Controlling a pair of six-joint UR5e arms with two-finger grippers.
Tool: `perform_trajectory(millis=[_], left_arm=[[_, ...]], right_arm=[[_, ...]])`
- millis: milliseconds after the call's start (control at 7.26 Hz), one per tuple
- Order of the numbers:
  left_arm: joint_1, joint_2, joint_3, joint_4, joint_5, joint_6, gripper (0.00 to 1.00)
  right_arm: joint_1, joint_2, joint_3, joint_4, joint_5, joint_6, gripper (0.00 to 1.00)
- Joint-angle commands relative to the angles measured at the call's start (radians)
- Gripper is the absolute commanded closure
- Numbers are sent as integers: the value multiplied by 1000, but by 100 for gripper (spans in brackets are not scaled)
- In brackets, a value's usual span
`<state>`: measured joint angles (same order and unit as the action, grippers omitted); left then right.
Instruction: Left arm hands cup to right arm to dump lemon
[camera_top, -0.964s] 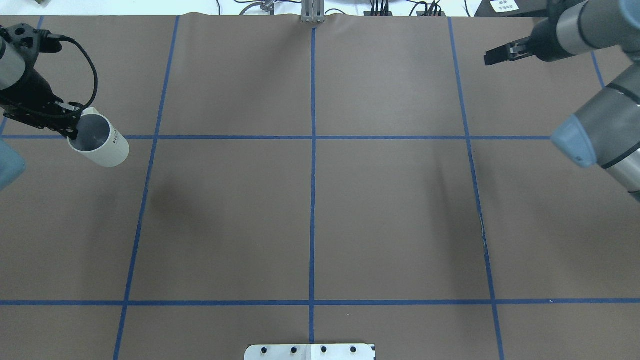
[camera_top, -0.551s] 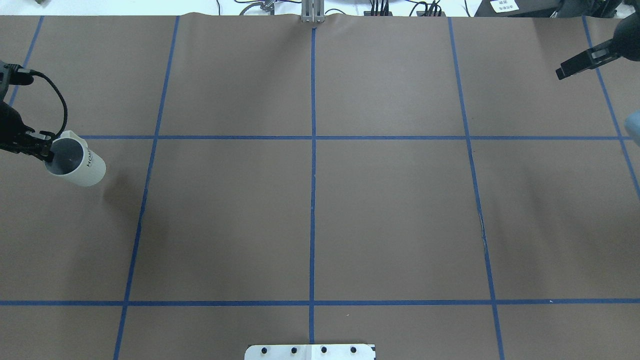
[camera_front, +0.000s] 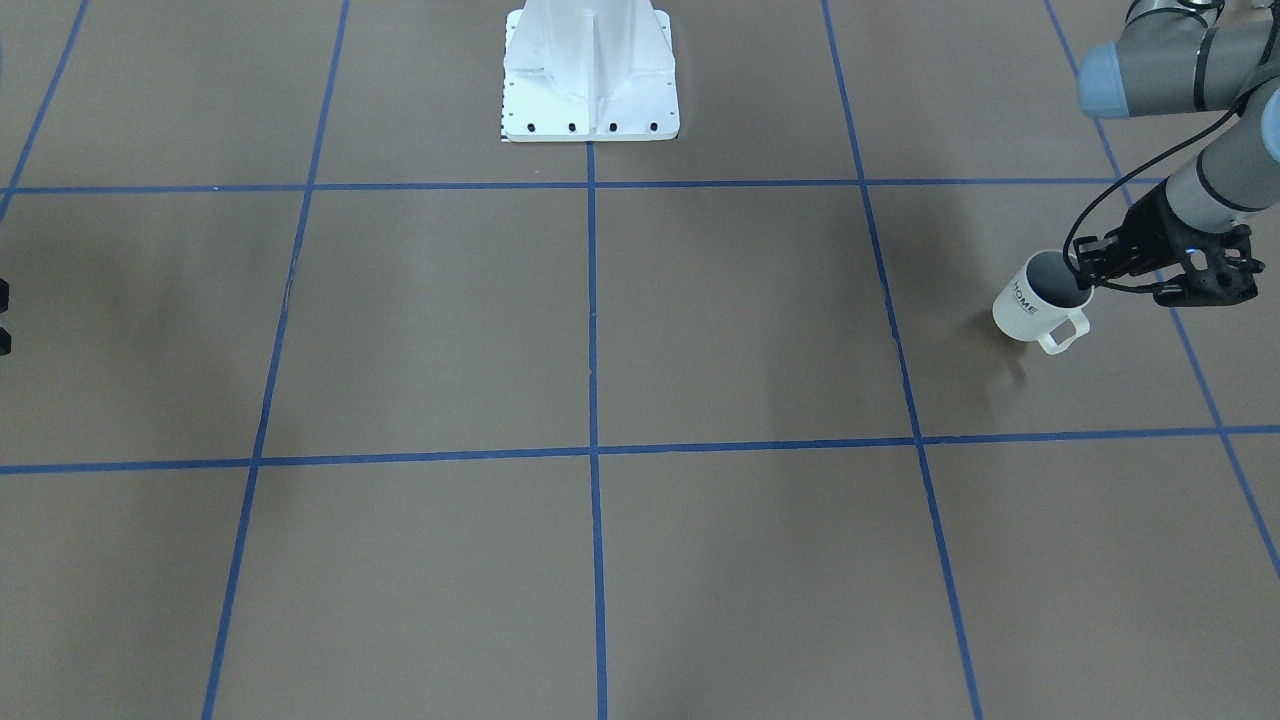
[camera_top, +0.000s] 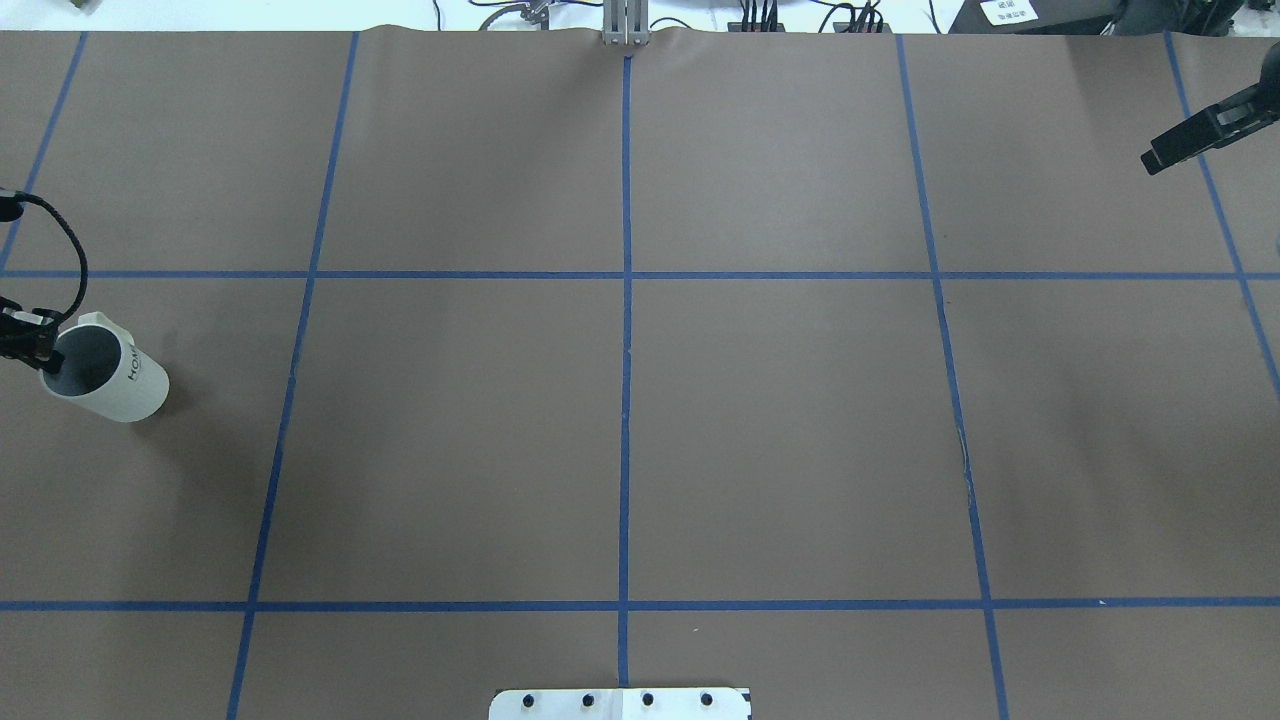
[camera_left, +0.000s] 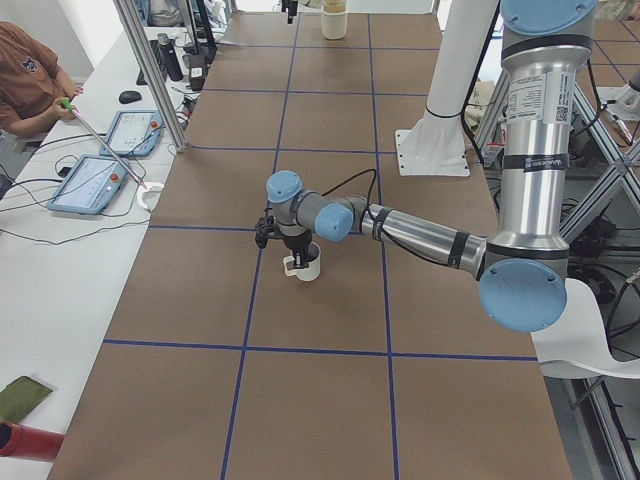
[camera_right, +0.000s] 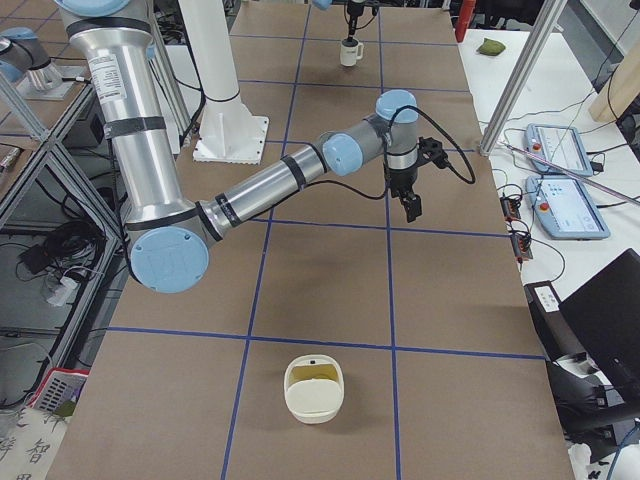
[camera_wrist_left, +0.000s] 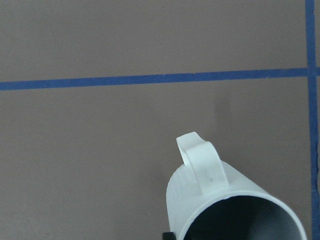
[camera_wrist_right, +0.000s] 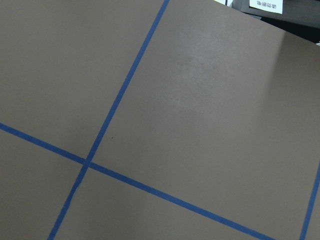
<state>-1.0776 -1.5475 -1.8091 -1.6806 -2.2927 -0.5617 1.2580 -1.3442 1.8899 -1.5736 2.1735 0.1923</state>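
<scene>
Left tool (camera_front: 1084, 273) clamping cup (camera_front: 1022, 306) rim, handle (camera_front: 1063, 336) free

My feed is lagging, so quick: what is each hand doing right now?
Left hand: closed on the rim of the cup.
Right hand: open, holding nothing.

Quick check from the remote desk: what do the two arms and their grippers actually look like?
Both the left arm and right arm are silver tubes with grey joints, light-blue round caps and thin black bands. A loose black cable loops at each wrist. The left gripper and right gripper are black, with slim fingers. No lettering is readable on them.
</scene>
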Motion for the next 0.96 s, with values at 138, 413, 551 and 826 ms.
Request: perform_trajectory(millis=[138,413,551,826], left_arm=[[1,23,5,-1,-4,16,100],[1,23,11,-1,-4,17,23],[-4,18,-24,-1,-5,16,0],[-113,15,-70,10,-36,152,0]], right_arm=[[0,7,9,-2,2,-1,0],[3,-7,8,-6,12,-1,0],[6,-22,8,-9,12,-2,0],[26,-26,15,-89,14,-8,0]])
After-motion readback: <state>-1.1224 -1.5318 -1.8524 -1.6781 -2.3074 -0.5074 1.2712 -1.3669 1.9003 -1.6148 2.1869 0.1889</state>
